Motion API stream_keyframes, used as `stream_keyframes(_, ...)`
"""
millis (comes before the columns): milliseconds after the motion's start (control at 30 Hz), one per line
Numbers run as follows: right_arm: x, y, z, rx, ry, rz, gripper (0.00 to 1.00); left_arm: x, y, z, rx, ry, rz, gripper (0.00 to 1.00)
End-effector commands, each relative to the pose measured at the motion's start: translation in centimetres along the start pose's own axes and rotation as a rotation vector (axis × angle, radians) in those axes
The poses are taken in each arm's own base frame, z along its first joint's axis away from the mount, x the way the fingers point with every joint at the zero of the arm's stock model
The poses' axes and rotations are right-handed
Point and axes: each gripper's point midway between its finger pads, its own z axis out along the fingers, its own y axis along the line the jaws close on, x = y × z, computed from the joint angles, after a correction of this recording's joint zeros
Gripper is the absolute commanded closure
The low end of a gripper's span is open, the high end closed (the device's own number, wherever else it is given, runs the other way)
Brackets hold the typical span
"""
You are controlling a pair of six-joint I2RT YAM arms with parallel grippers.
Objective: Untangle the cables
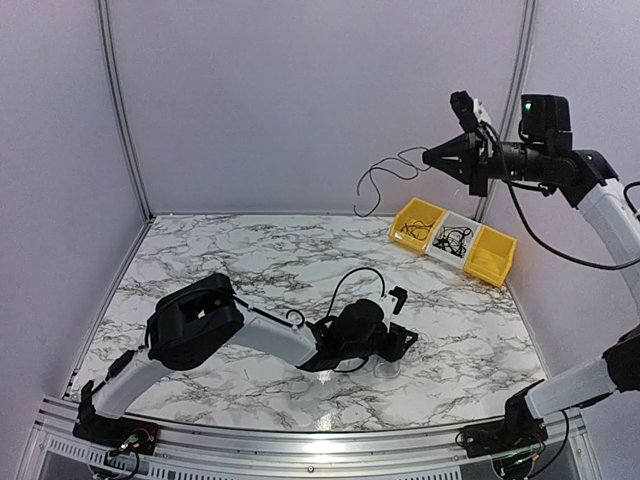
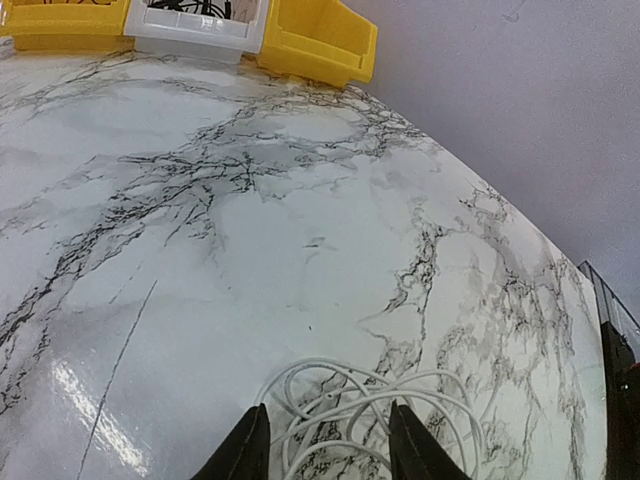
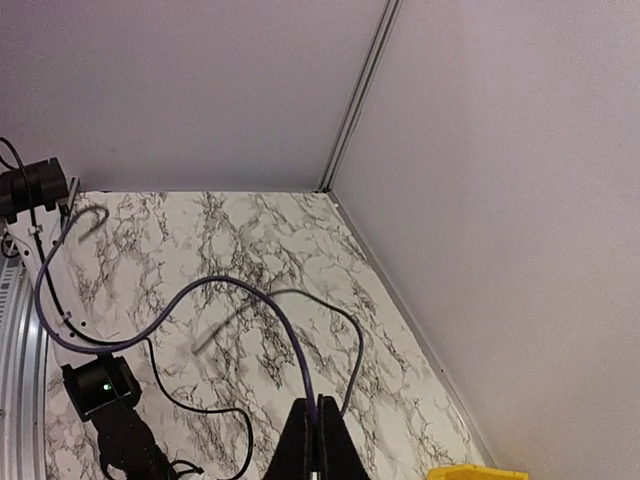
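Over the marbled worktop's (image 1: pixel 250 250) far right corner, the right claw (image 1: pixel 428 155) is pinching a thin dark cable (image 3: pixel 240 283) aloft and is moving it fast, high above the bins (image 1: pixel 490 262), while the left claw (image 2: pixel 330 450) is gaping over a white coil (image 2: pixel 340 385).

Two robot arms are counted: left arm (image 1: pixel 250 335), right arm (image 1: pixel 600 200). Three bins are seen at right: one white bin (image 1: pixel 462 222) and two yellow, near yellow bin (image 1: pixel 492 258) and far yellow bin (image 1: pixel 428 210). One thin dark cable (image 1: pixel 385 172) is seen upper centre, and one white coiled cable (image 2: pixel 370 410) at bottom centre; binned cables cannot be counted
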Motion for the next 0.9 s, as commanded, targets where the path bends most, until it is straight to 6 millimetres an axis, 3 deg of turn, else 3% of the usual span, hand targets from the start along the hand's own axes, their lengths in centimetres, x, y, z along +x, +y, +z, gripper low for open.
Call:
stream_keyframes(0, -2.7, -1.0, -0.4, -0.002, -0.057, 0.039, 1.00, -0.2, -0.2, -0.7, 0.015, -0.009, -0.015, 0.57)
stream_keyframes(67, -3.1, -2.7, -0.4, 0.077, -0.067, 0.021, 1.00, -1.6, -0.8, -1.8, 0.024, -0.035, -0.011, 0.57)
stream_keyframes(167, -2.1, -5.7, -0.3, 0.201, -0.051, 0.027, 1.00, -4.0, -1.8, -4.3, 0.034, -0.077, 0.014, 0.54)
stream_keyframes(333, 1.2, -10.8, -0.5, 0.368, -0.015, 0.070, 1.00, -8.0, -3.5, -9.8, 0.054, -0.139, 0.061, 0.49)
stream_keyframes(433, 4.5, -13.9, 0.0, 0.444, 0.034, 0.100, 1.00, -9.6, -3.7, -13.3, 0.038, -0.170, 0.081, 0.47)
stream_keyframes(600, 12.3, -19.4, 1.4, 0.524, 0.140, 0.201, 1.00, -10.5, -2.4, -18.3, -0.047, -0.177, 0.159, 0.43)
stream_keyframes(767, 19.7, -25.1, 1.8, 0.630, 0.247, 0.274, 1.00, -10.2, 0.9, -20.1, -0.212, -0.053, 0.241, 0.39)
stream_keyframes(867, 22.4, -28.0, 2.1, 0.654, 0.270, 0.315, 1.00, -11.1, 3.7, -20.4, -0.281, -0.038, 0.222, 0.41)
